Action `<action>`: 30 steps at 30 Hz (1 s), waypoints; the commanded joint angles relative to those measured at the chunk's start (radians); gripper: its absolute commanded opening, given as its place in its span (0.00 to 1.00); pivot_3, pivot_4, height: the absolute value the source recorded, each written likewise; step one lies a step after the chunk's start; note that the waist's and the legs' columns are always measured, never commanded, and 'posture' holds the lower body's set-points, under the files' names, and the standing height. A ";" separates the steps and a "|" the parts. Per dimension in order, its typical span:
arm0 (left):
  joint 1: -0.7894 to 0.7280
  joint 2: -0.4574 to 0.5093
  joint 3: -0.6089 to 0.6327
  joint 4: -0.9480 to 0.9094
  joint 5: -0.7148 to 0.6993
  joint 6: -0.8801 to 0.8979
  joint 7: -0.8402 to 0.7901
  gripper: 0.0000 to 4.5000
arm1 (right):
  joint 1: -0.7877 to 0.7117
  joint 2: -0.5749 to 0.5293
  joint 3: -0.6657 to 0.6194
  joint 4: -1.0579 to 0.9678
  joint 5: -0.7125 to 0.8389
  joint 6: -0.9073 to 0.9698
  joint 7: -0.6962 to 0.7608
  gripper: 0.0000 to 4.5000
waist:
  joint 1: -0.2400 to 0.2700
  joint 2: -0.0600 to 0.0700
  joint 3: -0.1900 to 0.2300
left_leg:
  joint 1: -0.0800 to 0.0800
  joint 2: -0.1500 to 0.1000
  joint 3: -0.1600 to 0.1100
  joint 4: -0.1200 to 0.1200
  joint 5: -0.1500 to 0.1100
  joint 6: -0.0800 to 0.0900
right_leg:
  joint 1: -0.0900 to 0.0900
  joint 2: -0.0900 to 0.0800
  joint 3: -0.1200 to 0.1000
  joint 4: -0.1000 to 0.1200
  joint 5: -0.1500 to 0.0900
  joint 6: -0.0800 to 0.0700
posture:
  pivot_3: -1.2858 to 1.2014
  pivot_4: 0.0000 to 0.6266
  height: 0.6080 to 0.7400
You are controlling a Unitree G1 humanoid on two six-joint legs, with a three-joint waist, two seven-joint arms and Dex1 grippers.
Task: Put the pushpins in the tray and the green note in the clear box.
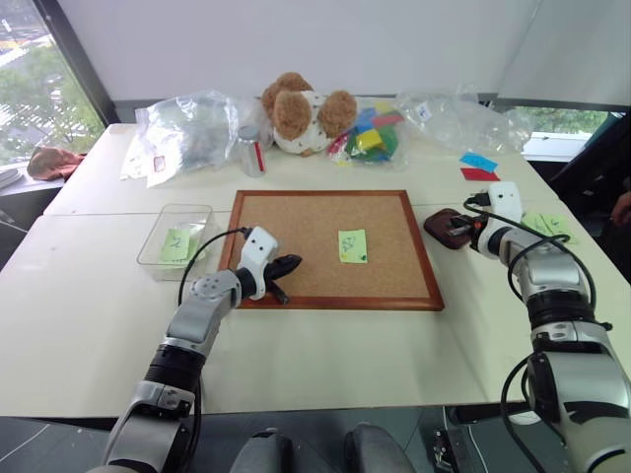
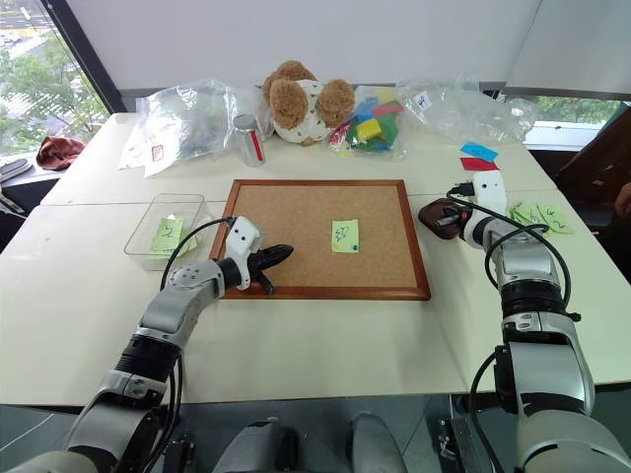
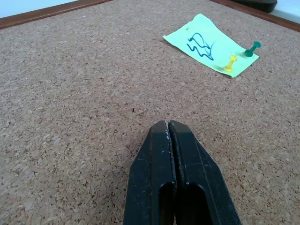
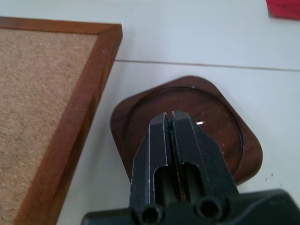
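White desk [image 1: 325, 345] with a wood-framed cork board [image 1: 306, 229] lying flat near its middle. Green note [image 1: 352, 245] sits on the cork, right of the board's centre, pinned along its lower edge by two pushpins [image 3: 241, 56], one green and one yellow in the left wrist view. Left gripper [image 1: 286, 264] is over the board's near-left corner, fingers [image 3: 173, 178] pressed flat together with nothing between them, tips just over bare cork and well apart from the note. Clear box [image 1: 158, 258] is on the desk just off the board's left edge, open, with a pale green slip lying inside it. Tray [image 1: 441, 227] is on the desk just beside the board's right edge, near its far-right corner. Right gripper [image 4: 169, 121] is over the tray, fingers closed down to a thin slit; a sliver of green shows in the slit, can't tell what it is. A small pale fleck lies on the tray floor beside the fingertips in the right wrist view. More green slips [image 1: 545, 225] lie toward the desk's right edge, blue and red slips [image 1: 478, 167] further back on that side. Along the far edge: teddy bear [image 1: 304, 112], crinkled plastic bags [image 1: 192, 130], a bag of coloured blocks [image 1: 372, 134].
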 commanded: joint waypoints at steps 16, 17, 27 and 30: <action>0.037 0.005 -0.018 0.019 0.020 0.031 -0.001 0.00 | -0.039 -0.026 -0.033 -0.046 0.026 0.015 0.009 0.72 | 0.000 0.000 0.000 | 0.000 0.000 0.000 0.000 0.000 0.000 | 0.000 0.000 0.000 0.000 0.000 0.000 | 0.52 0.24 1.00; 0.037 0.005 -0.018 0.019 0.020 0.030 -0.001 0.00 | -0.036 -0.026 -0.033 -0.066 0.031 0.025 0.016 0.72 | 0.000 0.000 0.000 | 0.000 0.000 0.000 0.000 0.000 0.000 | 0.000 0.000 0.000 0.000 0.000 0.000 | 0.52 0.24 1.00; 0.037 0.009 -0.014 0.018 0.018 0.029 -0.002 0.00 | 0.135 0.034 0.039 -0.689 0.153 0.337 0.118 0.67 | 0.003 0.001 -0.001 | 0.000 0.000 0.000 0.000 0.000 0.000 | 0.000 0.000 0.000 0.000 0.000 0.000 | 0.52 0.24 1.00; 0.032 0.008 -0.016 0.022 0.019 0.029 -0.003 0.00 | 0.172 0.065 0.074 -0.767 0.148 0.368 0.103 0.44 | 0.005 0.001 -0.001 | 0.000 0.000 -0.001 0.000 -0.001 0.002 | 0.000 0.000 0.000 0.000 0.000 0.000 | 0.52 0.24 1.00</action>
